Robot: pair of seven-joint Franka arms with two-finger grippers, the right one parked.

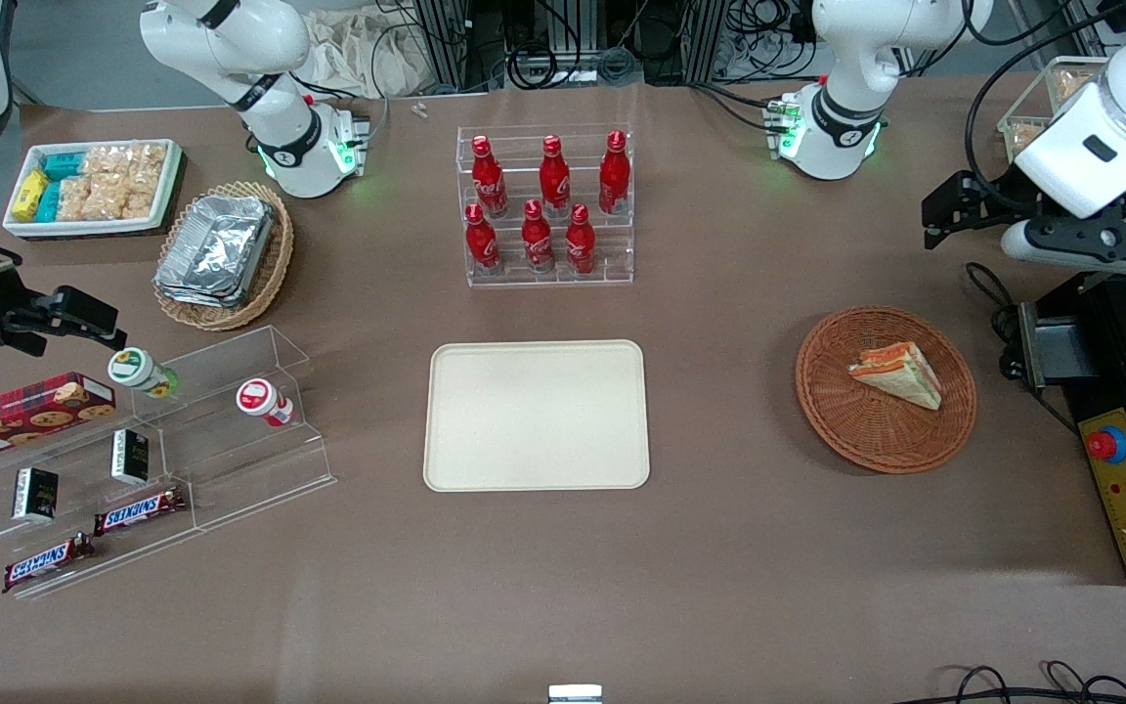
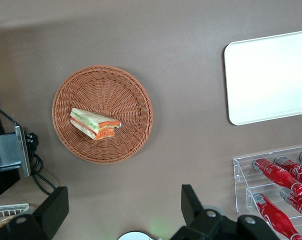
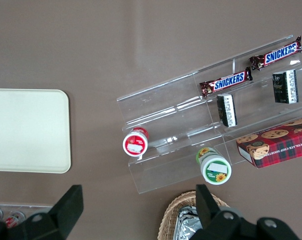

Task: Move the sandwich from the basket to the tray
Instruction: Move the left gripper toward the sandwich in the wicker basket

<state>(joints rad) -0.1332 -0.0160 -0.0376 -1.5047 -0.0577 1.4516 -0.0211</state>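
The gripper, jaws spread wide and empty, is held high above the table; the sandwich is seen lying in the basket below, not yet beneath the jaws.

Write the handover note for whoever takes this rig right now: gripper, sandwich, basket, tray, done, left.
Gripper: open, holding nothing, raised above the table, farther from the front camera than the basket.
Sandwich: lying in the round wicker basket, toward the working arm's end of the table.
Tray: mid-table, nothing on it, nearer the front camera than the cola bottle rack.
Done: nothing yet.
Left: descend, grasp the sandwich, carry it over and set it on the tray.
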